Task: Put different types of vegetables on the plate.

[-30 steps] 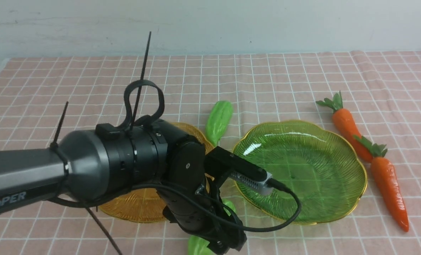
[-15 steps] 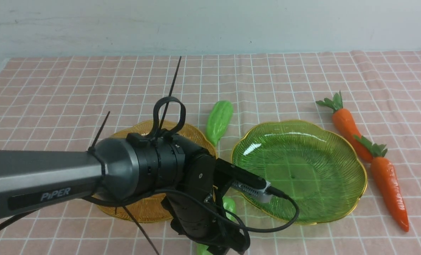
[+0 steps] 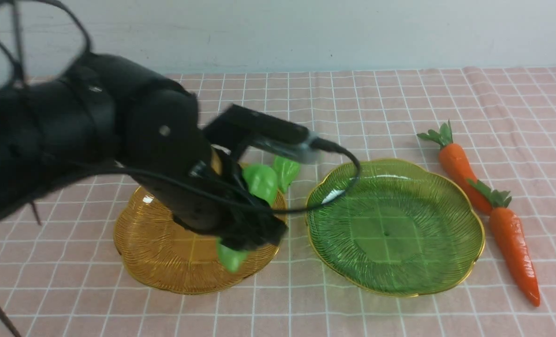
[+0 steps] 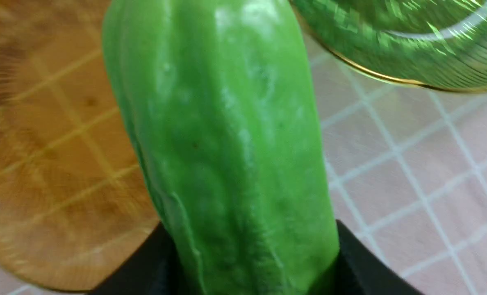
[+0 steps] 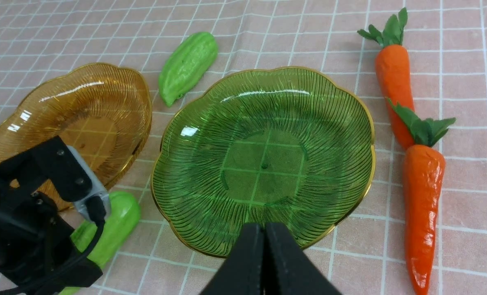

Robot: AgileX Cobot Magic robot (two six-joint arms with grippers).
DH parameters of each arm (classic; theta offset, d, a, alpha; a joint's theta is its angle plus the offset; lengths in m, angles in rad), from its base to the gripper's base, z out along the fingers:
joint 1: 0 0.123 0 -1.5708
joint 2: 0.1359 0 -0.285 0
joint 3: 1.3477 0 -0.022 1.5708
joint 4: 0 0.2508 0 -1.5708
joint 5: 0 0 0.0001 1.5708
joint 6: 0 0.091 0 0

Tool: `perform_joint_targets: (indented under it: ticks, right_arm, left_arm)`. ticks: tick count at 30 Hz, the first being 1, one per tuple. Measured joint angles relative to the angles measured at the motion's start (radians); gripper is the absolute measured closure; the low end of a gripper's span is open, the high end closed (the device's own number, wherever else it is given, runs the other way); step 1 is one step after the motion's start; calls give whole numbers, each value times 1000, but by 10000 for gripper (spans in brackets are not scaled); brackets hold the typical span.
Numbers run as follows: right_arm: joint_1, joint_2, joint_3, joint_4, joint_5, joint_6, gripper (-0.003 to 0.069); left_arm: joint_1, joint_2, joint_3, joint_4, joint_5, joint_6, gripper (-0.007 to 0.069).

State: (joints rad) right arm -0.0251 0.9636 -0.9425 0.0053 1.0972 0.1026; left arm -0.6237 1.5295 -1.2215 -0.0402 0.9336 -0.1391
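Above the orange glass plate [image 3: 165, 262], the left pincer [image 4: 251, 262] is clenched on a light-green ridged toy gourd [image 4: 227, 135], its dark fingertips [image 4: 157, 262] pressed to either side of the gourd near one end. The arm covers the middle of that gourd in the front view, leaving both ends showing. On the pink checked tabletop [image 3: 334, 318], just behind the orange plate, lies the second gourd [image 3: 285, 171], partly hidden by the held one. Right of the orange plate sits the green glass plate [image 3: 386, 234] with its gold scalloped rim, holding nothing. Two orange toy carrots with dark green leafy tops lie beyond its right side: the farther carrot [image 3: 460, 171] and the nearer carrot [image 3: 514, 252], whose leaves overlap the farther one's lower part. The right pincer [image 5: 263, 233] is shut and empty, pointing over the green plate's near edge.
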Motion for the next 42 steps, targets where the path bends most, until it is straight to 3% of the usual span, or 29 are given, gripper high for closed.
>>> perform_joint_targets:
  ticks: [4, 7, 12, 16, 22, 25, 28, 30, 31, 36, 40, 42]
  right_arm:
    - [0, 177, -16, 15, -13, 29, 653]
    - [0, 314, -16, 65, -69, -6, 593]
    - [0, 541, -37, 69, -166, -29, 363]
    - [0, 676, -74, 58, -220, -26, 202]
    - [0, 805, -91, 58, -278, -30, 151]
    - [0, 859, -91, 66, -319, -31, 181]
    - [0, 864, -93, 51, -320, -33, 304]
    - [0, 864, -105, 26, -303, -33, 433]
    - [0, 864, -113, 14, -295, -33, 448]
    - [0, 819, -181, -47, -185, 14, 431]
    - [9, 712, -225, -11, -153, 41, 431]
    - [35, 638, -244, 66, -162, 26, 431]
  left_arm:
    - [187, -1, 1, 48, 3, -10, 305]
    - [273, 49, 1, 49, 3, -10, 305]
    - [316, 146, 1, 49, 2, 3, 295]
    - [316, 193, 1, 47, -1, 27, 228]
    - [316, 200, -30, 49, 8, 29, 67]
    - [316, 200, -89, 49, 43, 29, 62]
    - [316, 200, -149, 40, 61, 33, 109]
    - [314, 200, -194, 32, 65, 35, 186]
    - [312, 201, -212, 26, 66, 38, 238]
    - [280, 201, -333, 22, 75, 93, 552]
    - [251, 213, -409, -6, 41, 102, 618]
    - [242, 233, -443, -28, 3, 104, 621]
